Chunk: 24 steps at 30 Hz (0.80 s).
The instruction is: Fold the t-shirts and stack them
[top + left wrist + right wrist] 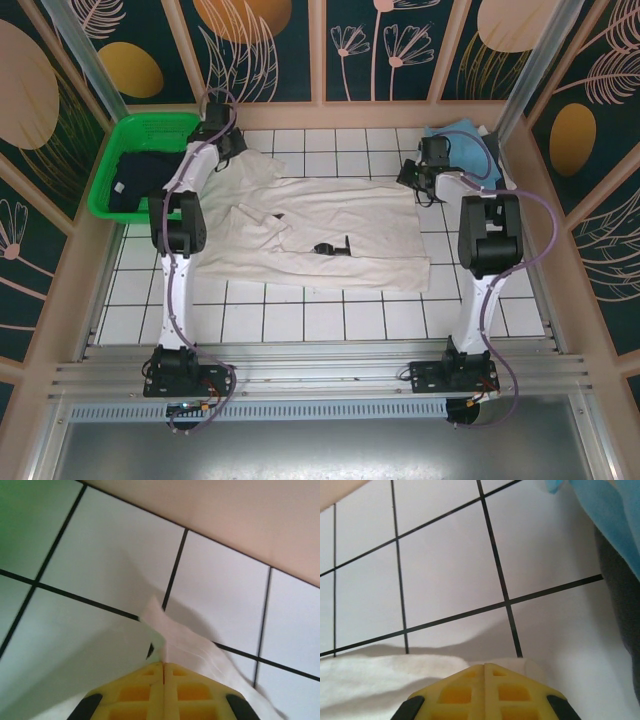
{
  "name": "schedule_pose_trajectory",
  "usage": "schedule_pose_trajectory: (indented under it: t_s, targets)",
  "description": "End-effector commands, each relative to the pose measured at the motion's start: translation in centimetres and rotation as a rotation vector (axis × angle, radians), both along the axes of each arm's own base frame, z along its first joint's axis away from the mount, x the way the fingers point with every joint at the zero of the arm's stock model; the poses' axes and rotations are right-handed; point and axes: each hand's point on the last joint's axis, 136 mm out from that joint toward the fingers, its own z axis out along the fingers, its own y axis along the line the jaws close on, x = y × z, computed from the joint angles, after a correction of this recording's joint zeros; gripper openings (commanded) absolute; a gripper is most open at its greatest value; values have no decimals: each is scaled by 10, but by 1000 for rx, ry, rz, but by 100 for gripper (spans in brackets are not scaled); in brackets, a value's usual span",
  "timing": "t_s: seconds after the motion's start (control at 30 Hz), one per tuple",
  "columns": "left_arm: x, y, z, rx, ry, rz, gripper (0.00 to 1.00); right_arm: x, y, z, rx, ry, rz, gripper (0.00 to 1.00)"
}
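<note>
Across the white tiled tabletop (330,310) the cream-white t-shirt (340,225) lies spread wide, reaching from the left side to the right and taking up most of the middle. Its far left part is rumpled and folded over itself. At the far left corner sits the green basket (150,125), and the dark navy t-shirt (140,180) is heaped inside it. At the far right corner the light blue t-shirt (462,135) lies bunched on the tiles. My right wrist camera sees it lying over the dark grey t-shirt (620,595).

My left gripper (238,150) is out near the far left corner, just beside the basket. Its yellow fingers (145,690) are pressed together on a fold of the cream cloth, which rises off the tiles into the pinch. My right gripper (415,180) is at the shirt's far right corner, near the blue one, with its fingers (510,690) closed flat against each other on the cream hem.

A small black mark (335,247) shows on the cream shirt toward its near edge; I cannot tell what it is.
</note>
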Motion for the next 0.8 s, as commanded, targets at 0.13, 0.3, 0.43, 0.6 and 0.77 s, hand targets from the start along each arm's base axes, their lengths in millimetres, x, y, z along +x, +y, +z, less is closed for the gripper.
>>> schedule_pose_trajectory:
  t_s: [0.13,0.3,0.43,0.6,0.77]
  targets:
    - [-34,-10,71,-35,-89,-62,0,-9,8,36,33,-66,26,0]
    - [-76,-7,103,-31,-135,-72,0,-24,5,46,27,-80,22,0]
    - [-121,5,119,3,-162,-44,0,-43,0,47,31,-75,18,0]
    - [-175,23,116,37,-179,26,0,-68,-4,48,95,-98,21,0]
    - [-213,32,95,17,-176,83,0,-88,-16,40,135,-82,-10,0]
